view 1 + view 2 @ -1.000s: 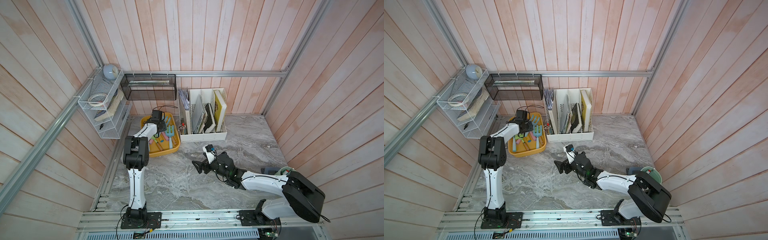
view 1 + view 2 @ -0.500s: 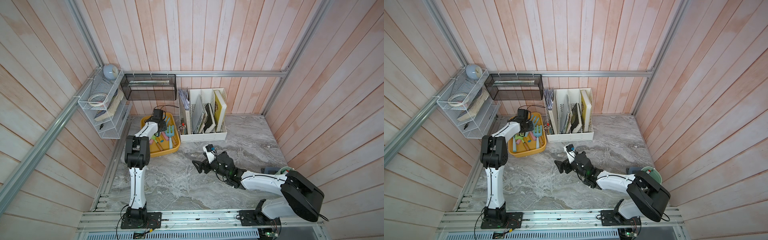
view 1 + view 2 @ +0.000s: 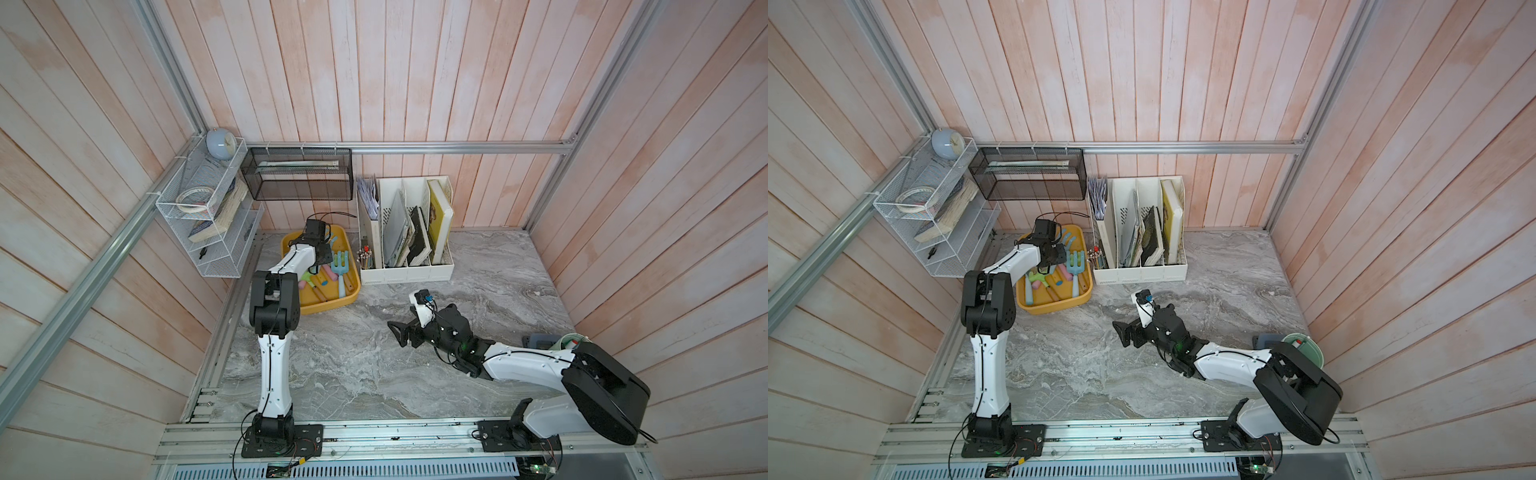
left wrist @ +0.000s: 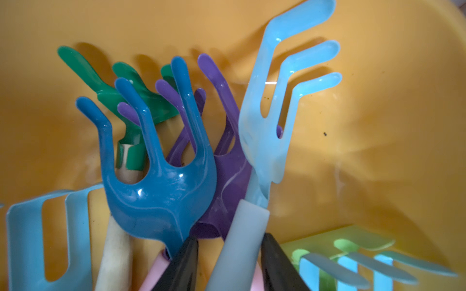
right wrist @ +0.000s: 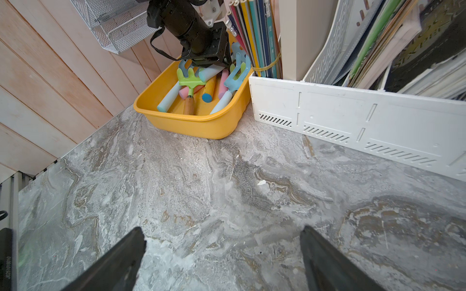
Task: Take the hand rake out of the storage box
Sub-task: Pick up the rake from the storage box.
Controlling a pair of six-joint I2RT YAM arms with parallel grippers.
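Note:
The yellow storage box (image 3: 332, 301) (image 3: 1059, 307) (image 5: 191, 123) sits at the back left and holds several hand rakes. My left gripper (image 4: 230, 236) reaches down into it and is closing on the grey-blue handle of a light blue hand rake (image 4: 264, 113), whose prongs stick out beside the wrist (image 3: 333, 242) (image 3: 1068, 239). One black finger (image 4: 277, 262) presses against the handle; the other finger (image 4: 184, 264) stands close on its far side. My right gripper (image 5: 223, 230) (image 3: 397, 334) hovers open and empty over the marble top, in front of the box.
In the box, a dark blue rake (image 4: 161, 196), a purple one (image 4: 227, 176) and a green one (image 4: 131, 100) crowd the light blue rake. A white file organizer (image 3: 407, 270) stands right of the box. A black mesh basket (image 3: 297, 178) and a wire shelf (image 3: 208, 216) hang above.

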